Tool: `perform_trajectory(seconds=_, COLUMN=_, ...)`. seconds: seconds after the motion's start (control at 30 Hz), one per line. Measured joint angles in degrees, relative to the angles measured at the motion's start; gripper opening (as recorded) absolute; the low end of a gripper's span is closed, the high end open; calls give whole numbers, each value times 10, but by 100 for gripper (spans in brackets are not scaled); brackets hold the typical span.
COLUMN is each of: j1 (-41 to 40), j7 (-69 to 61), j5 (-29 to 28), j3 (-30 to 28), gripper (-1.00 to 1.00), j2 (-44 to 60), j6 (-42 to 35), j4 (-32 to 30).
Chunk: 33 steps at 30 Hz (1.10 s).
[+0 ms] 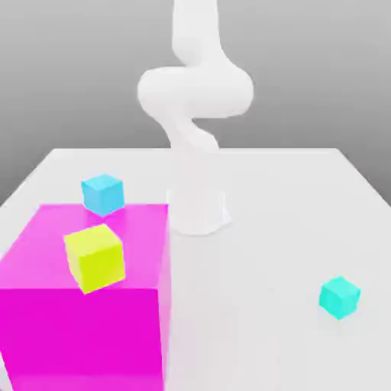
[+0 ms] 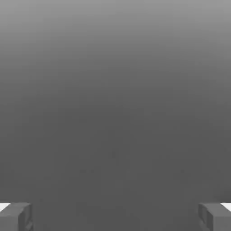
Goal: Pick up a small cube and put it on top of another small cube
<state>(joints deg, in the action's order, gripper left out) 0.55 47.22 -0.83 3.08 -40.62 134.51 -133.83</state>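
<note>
The small cube (image 1: 339,297), teal and matte, rests on the white table near the exterior view's right. Another small cube (image 1: 94,257), lime and a little larger, sits on top of the big magenta block (image 1: 84,328) at the exterior view's left. In the hand view my gripper (image 2: 115,216) is open, its two grey fingers (image 2: 16,216) standing far apart with nothing between them and plain grey background beyond. The white arm (image 1: 195,92) rises from its base at the table's middle and leaves the exterior view at the top.
A sky-blue cube (image 1: 102,194) stands at the far edge of the magenta block. The arm's base (image 1: 197,214) stands just right of that block. The white table (image 1: 290,214) stretches between the base and the teal cube.
</note>
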Motion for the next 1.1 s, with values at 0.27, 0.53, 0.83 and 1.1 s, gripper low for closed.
perform_trajectory(seconds=0.27, j1=22, j7=49, j5=-33, j3=99, gripper=0, j2=169, j6=89, j4=-67)
perform_trajectory(seconds=0.53, j1=60, j7=105, j5=-76, j3=179, gripper=0, j2=336, j6=175, j4=-132)
perform_trajectory(seconds=0.83, j1=144, j7=168, j5=-129, j3=199, gripper=0, j2=514, j6=276, j4=-183)
perform_trajectory(seconds=1.1, j1=229, j7=241, j5=-225, j3=95, gripper=-100, j2=610, j6=347, j4=-162)
